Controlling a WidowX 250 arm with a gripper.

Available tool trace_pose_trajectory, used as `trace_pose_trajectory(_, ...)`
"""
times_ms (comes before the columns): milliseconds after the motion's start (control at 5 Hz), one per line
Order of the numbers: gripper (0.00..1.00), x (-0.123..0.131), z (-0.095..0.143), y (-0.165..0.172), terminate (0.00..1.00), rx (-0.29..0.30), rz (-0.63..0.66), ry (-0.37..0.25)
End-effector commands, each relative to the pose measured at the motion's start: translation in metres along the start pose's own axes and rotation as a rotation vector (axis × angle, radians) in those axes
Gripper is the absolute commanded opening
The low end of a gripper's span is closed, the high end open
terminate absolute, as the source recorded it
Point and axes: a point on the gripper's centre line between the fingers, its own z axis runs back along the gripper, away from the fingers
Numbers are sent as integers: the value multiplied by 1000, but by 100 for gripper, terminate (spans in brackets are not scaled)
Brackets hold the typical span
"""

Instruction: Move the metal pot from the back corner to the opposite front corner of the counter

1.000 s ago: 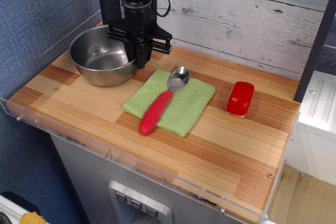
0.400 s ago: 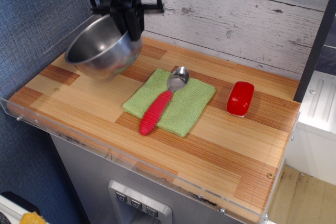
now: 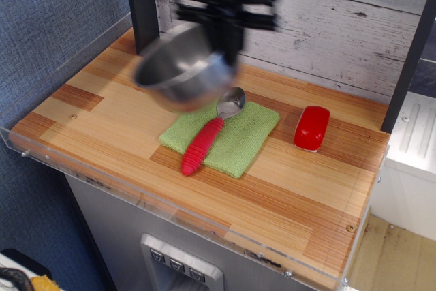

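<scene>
1. metal pot (image 3: 182,73) is airborne, tilted, mouth facing up and toward the left, hanging over the counter (image 3: 300,189) between the back-left corner and the green cloth (image 3: 238,138). heavy motion blur on it, so it reads as mid-transit.
2. gripper (image 3: 230,47) is clenched on the pot's right rim. a rim pinch is the only option, since there are no handles, and the off-centre hold is probably why the pot hangs tilted.
3. it looks lifted high enough to pass over the red-handled spoon (image 3: 208,135) lying on the cloth. that spoon and cloth sit right on the diagonal to the front-right corner, so the height makes sense.
4. red block (image 3: 312,127) sits to the right of the cloth, apart from it and near the route, and the target corner past it looks free.
5. versus 0.4 s ago: the pot has moved right and toward the centre, from near the left wall to just over the spoon's bowl end. a second ago it was resting in the back-left corner with the gripper on its rim.
6. spoon, cloth and red block unchanged across all three frames.
7. my read: lift done, carry roughly a third along. risk is slip or swing from the one-sided grip at this speed.
</scene>
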Motion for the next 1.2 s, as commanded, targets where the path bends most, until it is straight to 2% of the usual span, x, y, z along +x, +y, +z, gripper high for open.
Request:
trace_pose_trajectory(0, 0, -31, -5, -68, 0, 1, -191, 5)
trace_pose_trajectory(200, 0, -49, -10, -90, 0, 6, -265, 28)
trace_pose_trajectory(400, 0, -64, -15, -101, 0, 14, -312, 42)
trace_pose_trajectory(600, 0, -78, -31, -104, 0, 47, -329, 82)
trace_pose_trajectory(1000, 0, -84, -43, -109, 0, 75, -369, 110)
